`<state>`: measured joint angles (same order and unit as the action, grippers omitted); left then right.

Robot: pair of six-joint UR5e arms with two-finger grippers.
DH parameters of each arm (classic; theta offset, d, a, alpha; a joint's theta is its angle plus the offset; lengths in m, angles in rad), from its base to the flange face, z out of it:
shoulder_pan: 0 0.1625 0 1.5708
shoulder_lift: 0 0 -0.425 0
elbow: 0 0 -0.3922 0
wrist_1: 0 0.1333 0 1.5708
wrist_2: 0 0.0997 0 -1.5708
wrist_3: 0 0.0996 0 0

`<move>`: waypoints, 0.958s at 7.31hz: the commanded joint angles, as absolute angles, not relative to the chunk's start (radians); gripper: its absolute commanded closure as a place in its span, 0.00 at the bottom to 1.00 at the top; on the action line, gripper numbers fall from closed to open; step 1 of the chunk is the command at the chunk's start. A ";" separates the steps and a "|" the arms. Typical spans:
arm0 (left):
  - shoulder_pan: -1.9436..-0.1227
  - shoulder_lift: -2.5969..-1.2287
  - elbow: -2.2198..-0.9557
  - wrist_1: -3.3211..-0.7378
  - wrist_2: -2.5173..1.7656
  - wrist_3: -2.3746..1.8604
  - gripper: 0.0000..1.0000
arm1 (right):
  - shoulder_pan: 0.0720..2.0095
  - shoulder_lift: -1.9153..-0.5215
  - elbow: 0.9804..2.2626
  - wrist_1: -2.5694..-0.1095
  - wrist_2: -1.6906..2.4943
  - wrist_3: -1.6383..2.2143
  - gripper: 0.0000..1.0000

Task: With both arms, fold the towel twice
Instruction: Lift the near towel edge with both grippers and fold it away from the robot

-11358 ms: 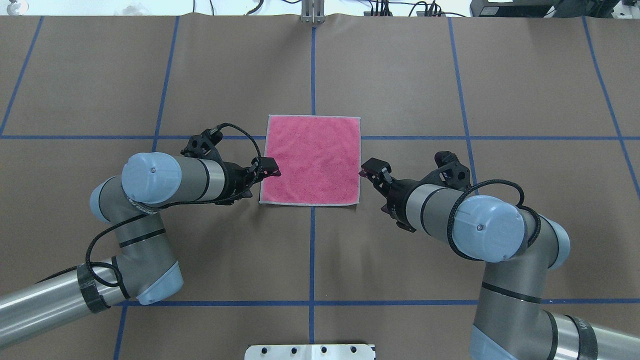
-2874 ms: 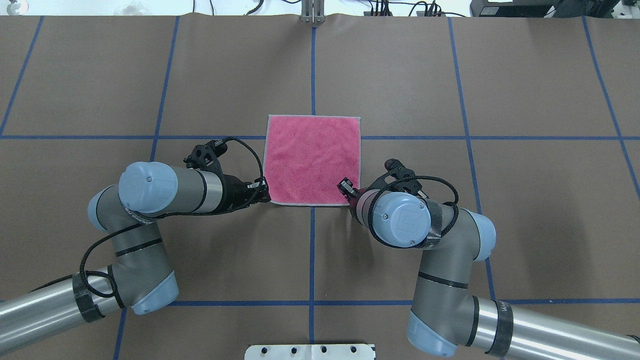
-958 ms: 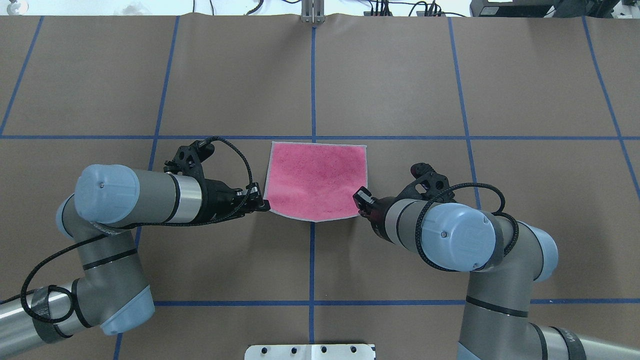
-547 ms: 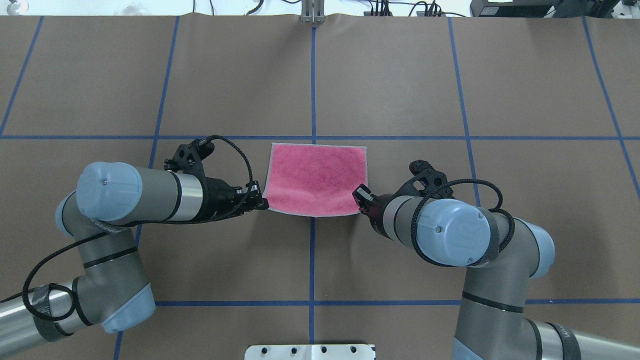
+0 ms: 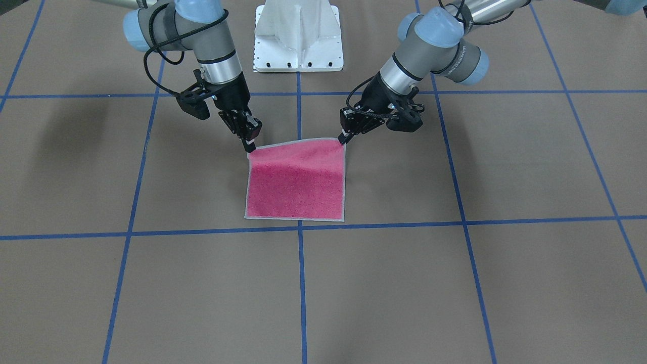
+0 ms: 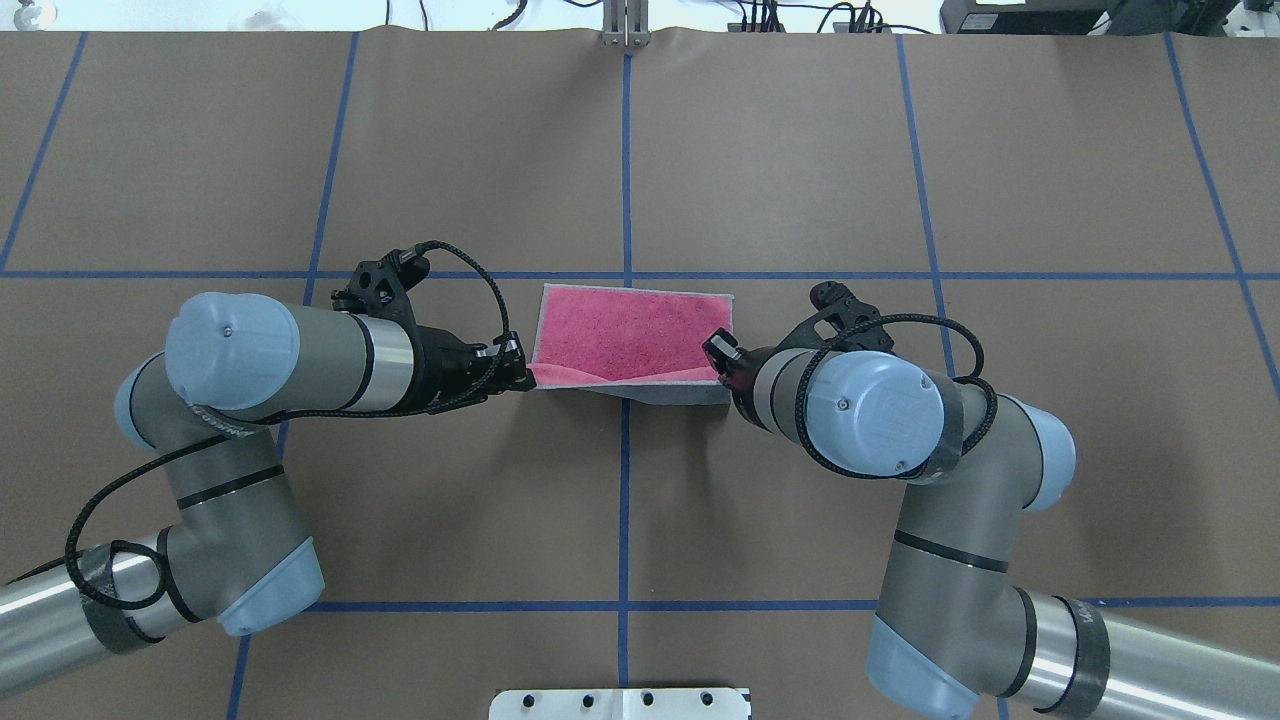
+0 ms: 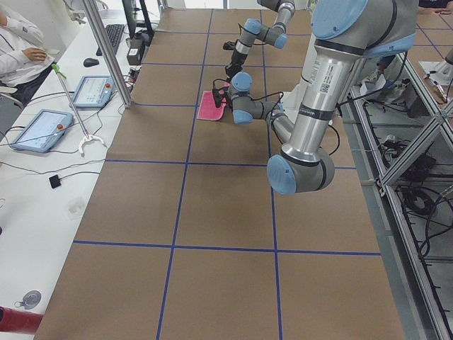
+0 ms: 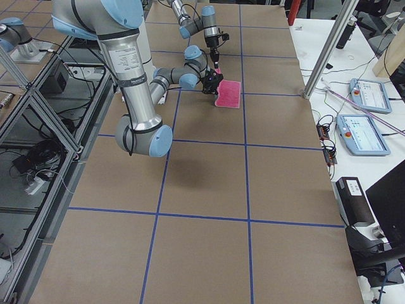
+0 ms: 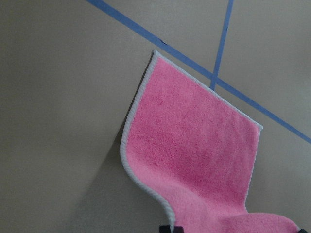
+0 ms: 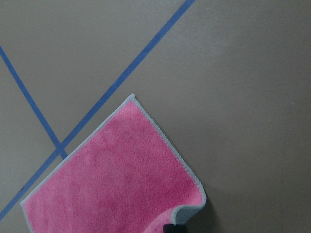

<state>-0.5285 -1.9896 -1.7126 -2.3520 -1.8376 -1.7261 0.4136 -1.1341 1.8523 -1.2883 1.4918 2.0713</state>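
In both wrist views the fingertips are cut off at the bottom edge. One towel (image 6: 630, 325), pink face up, sits at the centre of the overhead view. Its far edge lies flat just under the horizontal blue tape line (image 6: 900, 275); its near edge hangs lifted. Of the two grippers, the left gripper (image 6: 522, 377) and the right gripper (image 6: 712, 350) each pinch one near corner. The brown table (image 6: 780, 150) stretches wide on every side.

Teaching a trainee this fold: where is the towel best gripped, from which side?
Pinch the towel at its two robot-side corners, from the outer sides, as the left hand and right hand do: that edge lifts while the far edge lies flat.
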 commanded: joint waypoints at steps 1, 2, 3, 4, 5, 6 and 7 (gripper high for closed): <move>-0.558 -2.063 -1.620 -2.349 -1.838 -1.724 1.00 | 0.440 -1.127 1.839 -1.289 1.493 2.048 1.00; -0.572 -2.097 -1.579 -2.347 -1.838 -1.723 1.00 | 0.446 -1.127 1.838 -1.289 1.493 2.042 1.00; -0.583 -2.117 -1.548 -2.347 -1.838 -1.720 1.00 | 0.452 -1.126 1.826 -1.289 1.493 2.033 1.00; -0.587 -2.123 -1.533 -2.347 -1.838 -1.718 1.00 | 0.465 -1.106 1.786 -1.287 1.494 2.029 1.00; -0.597 -2.126 -1.526 -2.347 -1.838 -1.718 1.00 | 0.474 -1.080 1.751 -1.287 1.494 2.029 1.00; -0.600 -2.132 -1.519 -2.347 -1.838 -1.718 1.00 | 0.486 -1.074 1.743 -1.287 1.494 2.029 1.00; -0.604 -2.144 -1.502 -2.347 -1.838 -1.717 1.00 | 0.492 -1.074 1.743 -1.287 1.494 2.028 1.00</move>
